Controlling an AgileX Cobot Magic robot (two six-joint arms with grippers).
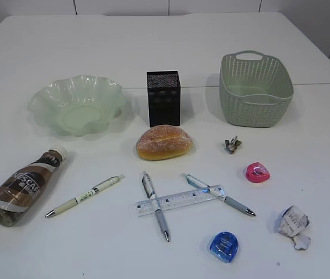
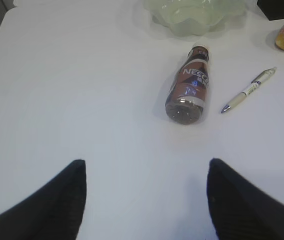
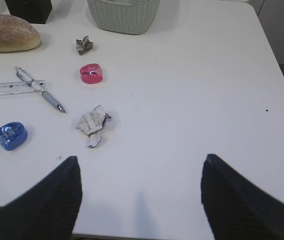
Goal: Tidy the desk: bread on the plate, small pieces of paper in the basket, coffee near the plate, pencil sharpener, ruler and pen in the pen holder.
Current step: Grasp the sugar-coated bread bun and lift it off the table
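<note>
Nothing was sorted yet; judging by the layout, the task was at its first step, no item picked. Left gripper (image 2: 144, 200) hung released over bare desk (image 1: 153, 46), empty, w/ the coffee (image 2: 188, 85) lying on its side just ahead. Right gripper (image 3: 139, 200) was likewise spread wide & empty, white paper wad (image 3: 92, 125) nearest to it.

Landmark: pen holder (image 1: 163, 97). Bread (image 1: 163, 142) lay just in front of it; plate (image 1: 76, 103) to its left, basket (image 1: 255, 88) to its right. Ruler (image 1: 179, 200) & three pens lay further front, ruler crossing two of them. Pink sharpener (image 1: 257, 172) & blue sharpener (image 1: 223, 246) sat front-right; grey paper wad (image 1: 232, 144) right of bread.

Plate & basket looked empty; holder's inside not visible.

Next move probably needs a descent onto one item, e.g. the coffee, jaws straddling it.
</note>
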